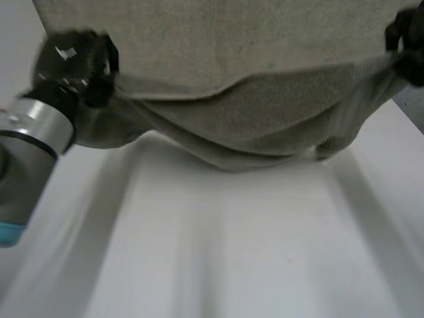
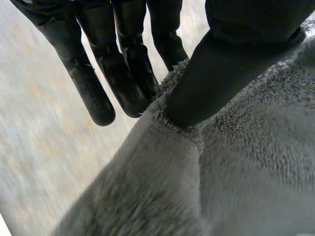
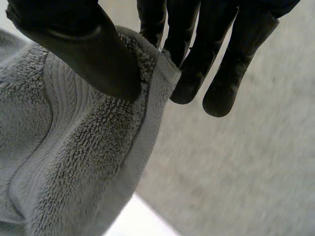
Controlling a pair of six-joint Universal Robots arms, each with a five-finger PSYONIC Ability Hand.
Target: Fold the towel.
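Towel (image 1: 265, 112) sagging between left hand (image 1: 73, 63) and right hand (image 1: 407, 43), both pinching it

I'm looking down on the worktop (image 1: 218, 245): white, smooth and matt, spreading across the near part of the head view and out to both sides. Its tone is uneven, whitest down the middle and greyer toward the flanks. On the right its edge runs on a slant, and just past that edge lies a darker grey strip (image 1: 415, 109); I can't tell what it is. In the right wrist view a small white wedge of the worktop shows.
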